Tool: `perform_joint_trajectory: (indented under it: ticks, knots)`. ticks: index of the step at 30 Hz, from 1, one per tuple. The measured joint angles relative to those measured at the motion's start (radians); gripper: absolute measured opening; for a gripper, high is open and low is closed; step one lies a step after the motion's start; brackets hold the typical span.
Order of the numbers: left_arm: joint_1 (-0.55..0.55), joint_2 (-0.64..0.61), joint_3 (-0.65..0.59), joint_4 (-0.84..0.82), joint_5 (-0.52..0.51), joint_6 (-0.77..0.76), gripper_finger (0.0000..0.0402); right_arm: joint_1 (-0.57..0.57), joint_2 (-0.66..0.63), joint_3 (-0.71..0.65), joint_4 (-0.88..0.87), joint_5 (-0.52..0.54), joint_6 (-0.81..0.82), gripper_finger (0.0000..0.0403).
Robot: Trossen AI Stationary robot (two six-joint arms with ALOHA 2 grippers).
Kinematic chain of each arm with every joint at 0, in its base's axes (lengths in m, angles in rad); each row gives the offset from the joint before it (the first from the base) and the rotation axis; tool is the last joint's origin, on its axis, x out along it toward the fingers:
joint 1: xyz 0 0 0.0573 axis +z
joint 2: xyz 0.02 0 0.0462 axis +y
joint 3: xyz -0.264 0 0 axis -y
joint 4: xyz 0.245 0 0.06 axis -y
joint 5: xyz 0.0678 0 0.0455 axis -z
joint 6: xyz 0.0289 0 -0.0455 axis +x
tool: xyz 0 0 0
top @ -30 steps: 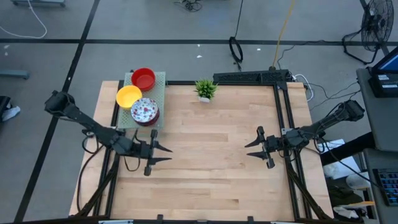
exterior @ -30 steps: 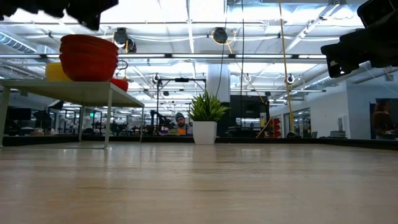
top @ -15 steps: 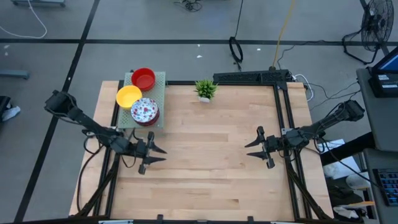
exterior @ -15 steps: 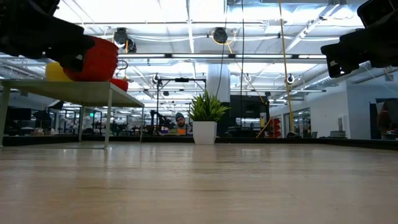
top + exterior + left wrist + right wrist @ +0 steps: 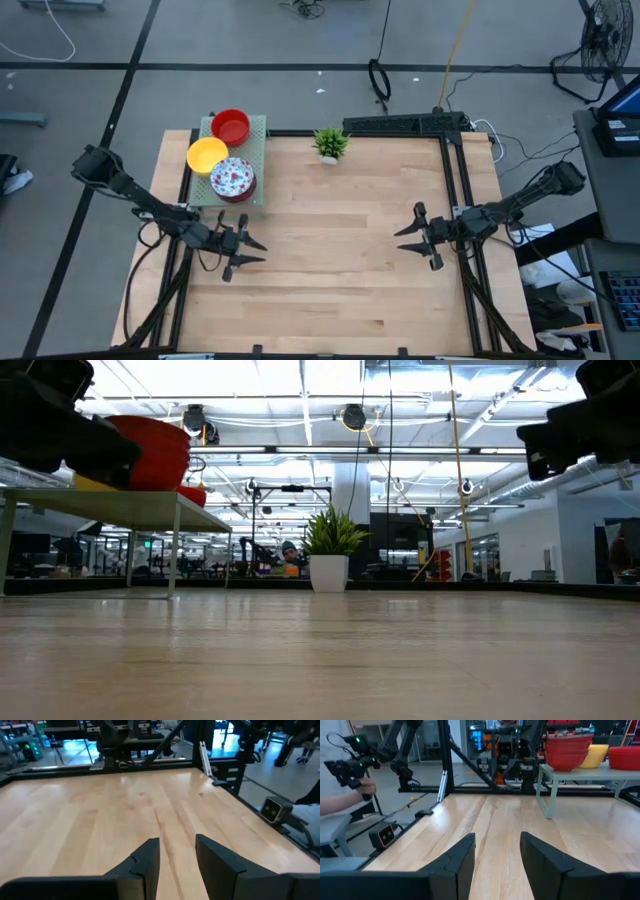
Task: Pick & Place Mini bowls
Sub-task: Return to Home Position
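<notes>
The mini bowls rest on a small raised stand [image 5: 255,150] at the table's far left corner: a red bowl [image 5: 231,127], a yellow one [image 5: 207,155] and a white floral one [image 5: 233,178] that tops a red stack [image 5: 568,751]. My left gripper [image 5: 262,252] hovers open above the table, on the near side of the stand, pointing toward the table's right edge with nothing between its fingers [image 5: 150,857]. My right gripper [image 5: 398,241] hangs open at the table's right side, facing the left one, its fingers [image 5: 462,852] likewise bare.
A small potted plant [image 5: 330,143] stands at the middle of the far edge. Bare wooden tabletop [image 5: 330,270] lies between the two grippers. A black metal frame [image 5: 455,200] borders the table. A person's hand [image 5: 362,785] shows beyond the table.
My left gripper has sunk toward the table and drawn back a little toward the left edge, rolling slightly about its own axis. Its fingers have stayed as far apart as before. The bowls have not moved.
</notes>
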Motion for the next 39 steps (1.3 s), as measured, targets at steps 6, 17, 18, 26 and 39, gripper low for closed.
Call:
perform_joint_trajectory:
  ticks: [6,17,18,26,39]
  knots:
    - [0.000,0.000,0.000,0.001,-0.064,-0.016,0.0129,0.000,-0.083,0.000,0.000,0.000,0.000,0.0144]
    - [0.000,0.000,0.000,0.002,-0.069,-0.037,0.0129,0.000,-0.211,0.000,0.000,0.000,0.000,0.0144]
    - [0.000,0.000,0.000,0.002,-0.069,-0.037,0.0129,0.000,-0.222,0.000,0.001,0.000,0.000,0.0144]
    - [0.000,0.000,0.000,0.002,-0.069,-0.038,0.0129,0.000,-0.281,0.000,0.001,0.000,0.000,0.0144]
    - [0.004,-0.149,0.001,-0.024,-0.068,-0.039,0.0129,0.000,-0.319,-0.001,0.001,0.000,0.000,0.0144]
